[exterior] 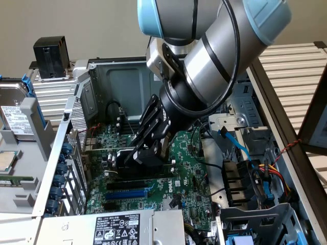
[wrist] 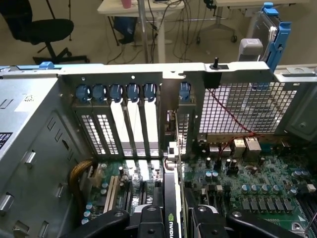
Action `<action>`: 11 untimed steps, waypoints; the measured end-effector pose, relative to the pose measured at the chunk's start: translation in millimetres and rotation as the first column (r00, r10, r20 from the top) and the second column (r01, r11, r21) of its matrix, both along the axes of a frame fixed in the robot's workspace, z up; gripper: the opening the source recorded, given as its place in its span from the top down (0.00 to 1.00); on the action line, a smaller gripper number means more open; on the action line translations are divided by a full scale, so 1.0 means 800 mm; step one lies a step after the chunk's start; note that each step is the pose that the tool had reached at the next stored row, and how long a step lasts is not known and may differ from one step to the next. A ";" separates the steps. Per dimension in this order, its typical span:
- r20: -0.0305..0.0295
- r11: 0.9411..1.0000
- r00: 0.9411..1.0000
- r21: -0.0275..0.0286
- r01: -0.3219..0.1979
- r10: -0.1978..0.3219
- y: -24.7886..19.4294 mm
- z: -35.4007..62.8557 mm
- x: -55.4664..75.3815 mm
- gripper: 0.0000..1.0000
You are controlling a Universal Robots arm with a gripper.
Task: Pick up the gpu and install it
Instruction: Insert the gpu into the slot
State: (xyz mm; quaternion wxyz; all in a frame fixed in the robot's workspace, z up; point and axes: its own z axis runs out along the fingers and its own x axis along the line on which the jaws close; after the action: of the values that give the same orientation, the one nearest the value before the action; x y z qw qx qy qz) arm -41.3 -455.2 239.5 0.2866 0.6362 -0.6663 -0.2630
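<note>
Two fingers of the gripper clamp the boxy, black-shrouded gpu.

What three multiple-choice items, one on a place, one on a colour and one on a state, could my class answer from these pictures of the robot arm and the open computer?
1. Where is the gpu?
A. On top of the power supply.
B. Inside the open case, low over the motherboard.
C. On a desk outside the computer.

2. What colour are the clips above the slot openings?
A. Red.
B. Yellow.
C. Blue.

3. What state is the gripper in?
A. Shut on the gpu.
B. Open, well away from the gpu.
C. Shut on a cable.

Key:
1 B: the exterior view shows the gpu down among the motherboard's slots.
2 C: the wrist view shows a row of blue clips.
3 A: the wrist view shows the fingers against both sides of the gpu.
</note>
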 end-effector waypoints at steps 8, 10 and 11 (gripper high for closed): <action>0.008 1.000 1.000 0.028 0.000 0.000 -0.0051 -0.004 -0.004 0.73; 0.017 0.999 1.000 0.033 0.000 0.000 -0.0058 -0.004 -0.005 0.73; 0.020 0.999 1.000 0.035 0.000 0.000 -0.0059 -0.005 -0.005 0.73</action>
State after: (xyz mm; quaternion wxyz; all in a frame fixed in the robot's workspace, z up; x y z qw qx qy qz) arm -45.6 -459.8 235.9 0.2687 0.6437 -0.6645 -0.2681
